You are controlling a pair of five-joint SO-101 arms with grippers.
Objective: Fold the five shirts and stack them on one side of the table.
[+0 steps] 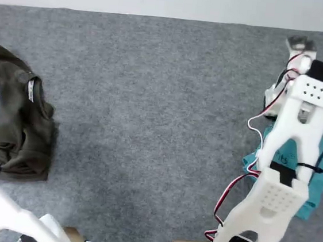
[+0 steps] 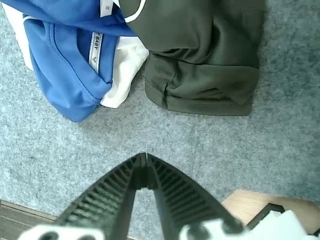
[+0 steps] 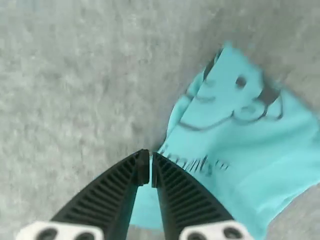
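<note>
Left edge: olive shirt (image 1: 14,117), blue shirt (image 2: 65,65) and white shirt (image 2: 125,75) are bunched together, so your stack looks rough. Teal shirt (image 3: 240,150) sits at the right, unstacked. Left gripper (image 2: 146,162) is closed and empty. Right gripper (image 3: 150,157) is closed at the teal edge. Late in the task.

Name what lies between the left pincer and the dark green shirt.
Only bare grey mat. In the left wrist view, the shut left pincer points toward the dark green shirt, and nothing rests on the stretch between them.
</note>
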